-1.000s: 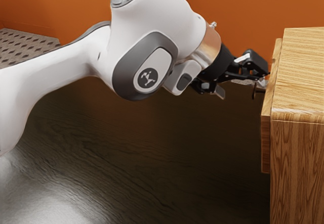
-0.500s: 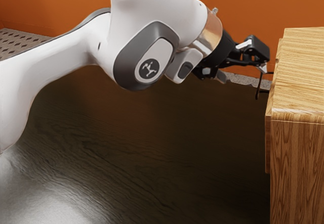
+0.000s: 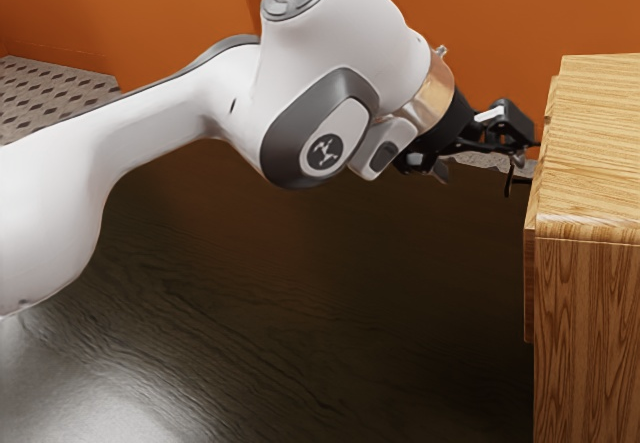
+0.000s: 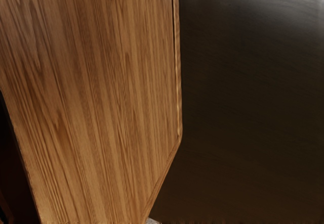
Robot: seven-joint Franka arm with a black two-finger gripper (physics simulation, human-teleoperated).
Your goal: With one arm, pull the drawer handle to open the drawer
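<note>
Claw (image 3: 518,145) is at about 2 o'clock in the exterior view, at or just beside the handle (image 3: 508,181) of the drawer front (image 3: 531,263). The handle is the thin dark bar running off toward the claw's 6 o'clock. It's black on black there, so I can't tell how wide the claw is or whether it actually has the bar. Don't assume a grip.

The drawer front sits on the 9 o'clock face of the cabinet (image 3: 590,293), which is at 3 o'clock in the frame. It looks close against the cabinet, so I'd call the job barely started at best.

What can bite you from here:
- The claw looks to be at the top end of the bar, not mid-span. Pull from there and it can ride up and pop off the end.
- If it isn't clamped, a pull toward 9 o'clock just backs the arm (image 3: 200,163) off with nothing in tow.
- The arm comes in slanted from 9–10 o'clock. A pull not square to the drawer front can rack the drawer and bind it, or drag the whole cabinet across the table (image 3: 250,343).
- The claw body is near the front's top edge, so a dip could knock it.

The wrist view gives a wood panel (image 4: 101,107) close up, with dark table (image 4: 253,107) beside it. That's no help on grip. Confirm the hold, then pull slow and straight.
</note>
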